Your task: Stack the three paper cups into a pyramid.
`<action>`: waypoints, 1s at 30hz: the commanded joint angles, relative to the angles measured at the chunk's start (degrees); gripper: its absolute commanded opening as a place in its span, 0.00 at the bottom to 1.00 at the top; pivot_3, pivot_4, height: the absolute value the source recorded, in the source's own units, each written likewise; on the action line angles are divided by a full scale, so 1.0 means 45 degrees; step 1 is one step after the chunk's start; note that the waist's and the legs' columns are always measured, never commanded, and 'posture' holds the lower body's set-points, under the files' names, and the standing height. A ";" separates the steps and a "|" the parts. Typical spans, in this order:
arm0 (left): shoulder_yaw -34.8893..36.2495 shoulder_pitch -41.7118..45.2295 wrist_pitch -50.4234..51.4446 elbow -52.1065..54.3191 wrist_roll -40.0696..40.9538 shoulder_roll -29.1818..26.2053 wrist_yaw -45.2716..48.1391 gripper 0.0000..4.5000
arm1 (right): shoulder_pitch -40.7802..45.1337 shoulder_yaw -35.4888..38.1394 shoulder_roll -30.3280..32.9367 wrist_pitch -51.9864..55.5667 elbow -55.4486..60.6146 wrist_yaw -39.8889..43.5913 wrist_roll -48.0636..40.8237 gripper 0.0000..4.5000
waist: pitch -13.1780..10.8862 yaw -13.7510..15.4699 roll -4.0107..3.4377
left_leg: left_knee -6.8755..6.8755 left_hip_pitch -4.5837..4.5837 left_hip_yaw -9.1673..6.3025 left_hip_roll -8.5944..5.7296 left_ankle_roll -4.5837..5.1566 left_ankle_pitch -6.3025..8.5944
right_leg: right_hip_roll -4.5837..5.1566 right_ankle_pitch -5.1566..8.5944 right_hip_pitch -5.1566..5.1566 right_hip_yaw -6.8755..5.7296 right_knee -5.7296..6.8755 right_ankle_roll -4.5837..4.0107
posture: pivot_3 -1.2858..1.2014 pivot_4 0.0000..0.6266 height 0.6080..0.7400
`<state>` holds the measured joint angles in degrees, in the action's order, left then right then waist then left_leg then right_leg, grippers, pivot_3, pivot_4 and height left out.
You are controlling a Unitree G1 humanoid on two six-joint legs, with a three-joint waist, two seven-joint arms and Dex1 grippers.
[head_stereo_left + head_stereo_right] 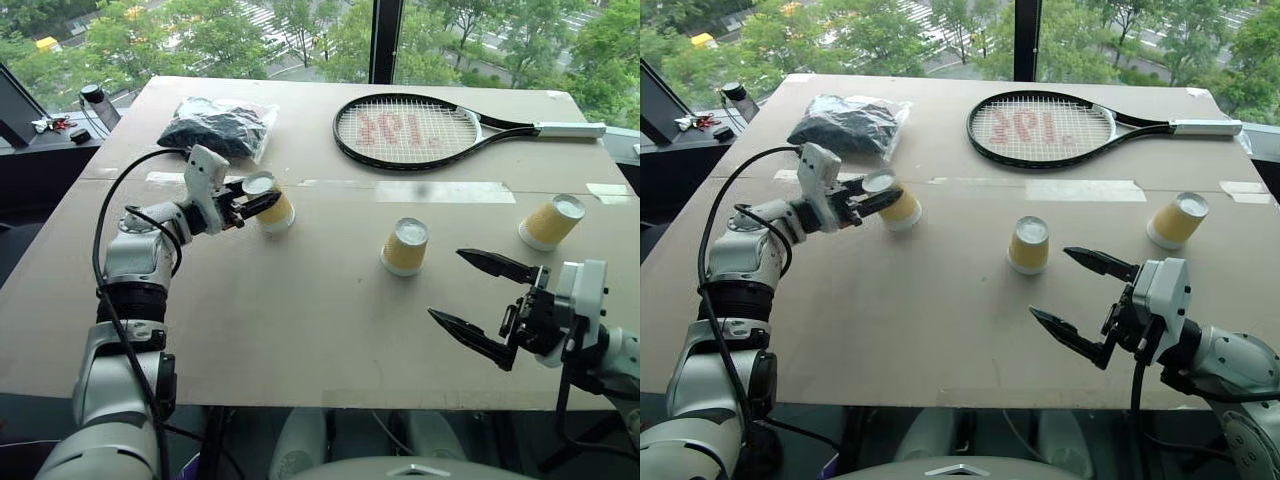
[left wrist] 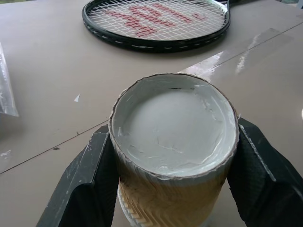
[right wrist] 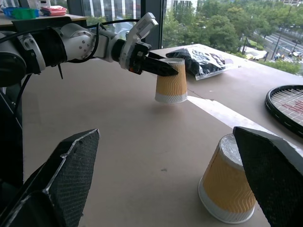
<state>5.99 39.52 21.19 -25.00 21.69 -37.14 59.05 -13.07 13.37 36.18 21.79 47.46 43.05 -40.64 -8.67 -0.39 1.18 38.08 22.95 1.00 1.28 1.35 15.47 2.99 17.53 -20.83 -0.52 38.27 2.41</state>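
Three yellow-orange paper cups stand upside down on the brown table [image 1: 300, 320], apart from one another. My left gripper [image 1: 263, 201] is shut on the left cup [image 1: 275, 212] near its white base. In the left wrist view the black fingers [image 2: 85, 184] press against both sides of that cup [image 2: 175, 137]. The middle cup [image 1: 405, 246] stands alone at the table's centre. The right cup [image 1: 551, 221] is near the right edge. My right gripper [image 1: 445, 283] hangs open and empty over the front right of the table, short of the middle cup [image 3: 227, 184].
A black tennis racket [image 1: 410, 130] lies at the back, handle pointing right. A clear bag of dark stuff [image 1: 215, 125] lies at the back left. A strip of tape [image 1: 440, 190] crosses the table behind the cups. A dark side desk with small items [image 1: 60, 125] is at the far left.
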 commanded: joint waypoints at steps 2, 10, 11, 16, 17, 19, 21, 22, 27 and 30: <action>-0.1125 -0.0131 0.1095 0.2556 0.0791 0.0535 0.1399 0.55 | 0.0046 -0.0159 -0.0136 -0.0364 0.0452 -0.0370 0.0266 1.00 | 0.0000 0.0056 0.0000 | 0.0017 -0.0001 -0.0007 -0.0001 0.0000 0.0000 | 0.0003 0.0001 0.0015 0.0007 0.0003 0.0001 | 0.52 0.24 1.00; -0.2618 0.0066 -0.0182 0.2282 -0.0215 0.1868 0.1751 0.55 | -0.0306 -0.0443 -0.0296 -0.0471 0.0876 -0.0995 0.0783 1.00 | -0.0001 -0.0017 0.0001 | 0.0047 -0.0017 -0.0006 0.0001 0.0037 0.0021 | -0.0025 0.0003 0.0014 0.0018 0.0054 0.0001 | 0.52 0.24 1.00; -0.2767 0.0100 -0.0520 0.2136 -0.0394 0.2000 0.1793 0.55 | -0.0397 -0.0449 -0.0320 -0.0474 0.0976 -0.1083 0.0834 1.00 | -0.0001 -0.0013 0.0000 | 0.0047 -0.0017 -0.0006 0.0002 0.0040 0.0023 | -0.0025 0.0003 0.0014 0.0019 0.0055 0.0001 | 0.52 0.24 1.00; -0.3114 0.0394 -0.1786 0.0994 -0.1079 0.2465 0.1933 0.55 | -0.0947 -0.0447 -0.0470 -0.0522 0.1393 -0.1486 0.1124 1.00 | -0.0001 0.0037 0.0002 | 0.0050 -0.0015 -0.0003 -0.0001 0.0044 0.0025 | -0.0024 0.0004 0.0014 0.0016 0.0053 0.0002 | 0.52 0.24 1.00; -0.3153 0.0396 -0.2018 0.0839 -0.1151 0.2514 0.2031 0.55 | -0.1041 -0.0439 -0.0484 -0.0529 0.1456 -0.1545 0.1156 1.00 | -0.0001 0.0031 0.0002 | 0.0050 -0.0015 -0.0003 -0.0001 0.0047 0.0027 | -0.0024 0.0004 0.0014 0.0015 0.0053 0.0003 | 0.52 0.24 1.00; -0.3208 0.0389 -0.2374 0.0605 -0.1262 0.2597 0.2157 0.55 | -0.1213 -0.0408 -0.0513 -0.0538 0.1556 -0.1628 0.1223 1.00 | -0.0001 0.0034 0.0001 | 0.0051 -0.0015 0.0001 -0.0001 0.0049 0.0028 | -0.0024 0.0004 0.0014 0.0013 0.0053 0.0003 | 0.52 0.24 1.00; -0.3299 0.0445 -0.2785 0.0200 -0.1457 0.2738 0.2164 0.55 | -0.1538 -0.0284 -0.0536 -0.0572 0.1655 -0.1677 0.1313 1.00 | -0.0001 0.0053 0.0001 | 0.0051 -0.0015 -0.0002 -0.0001 0.0050 0.0028 | -0.0024 0.0005 0.0014 0.0011 0.0054 0.0003 | 0.52 0.24 1.00; -0.3330 0.0493 -0.2983 -0.0010 -0.1562 0.2803 0.2164 0.55 | -0.1705 -0.0211 -0.0544 -0.0586 0.1693 -0.1701 0.1344 1.00 | -0.0001 0.0061 0.0001 | 0.0051 -0.0015 -0.0005 -0.0001 0.0050 0.0028 | -0.0025 0.0005 0.0014 0.0008 0.0054 0.0004 | 0.52 0.24 1.00; -0.3331 0.0799 -0.3606 -0.0823 -0.1866 0.3091 0.2164 0.55 | -0.2444 0.0173 -0.0547 -0.0777 0.1812 -0.1722 0.1489 1.00 | 0.0000 0.0173 0.0002 | 0.0057 -0.0017 0.0000 -0.0003 0.0054 0.0030 | -0.0027 0.0005 0.0016 0.0008 0.0056 0.0005 | 0.52 0.24 1.00; -0.3326 0.0909 -0.3885 -0.1134 -0.2006 0.3223 0.2178 0.55 | -0.2925 0.0548 -0.0489 -0.0926 0.1776 -0.1627 0.1603 1.00 | 0.0000 0.0233 0.0002 | 0.0058 -0.0019 -0.0002 -0.0003 0.0055 0.0031 | -0.0031 0.0005 0.0017 0.0008 0.0059 0.0005 | 0.52 0.24 1.00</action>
<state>-9.12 42.58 5.10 -29.19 13.48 -22.97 68.92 -25.32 13.53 33.81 19.46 53.51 35.62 -33.85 -8.67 0.66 1.19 38.34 22.86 0.99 1.28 1.59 15.61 2.85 17.55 -20.75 -0.48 38.54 2.43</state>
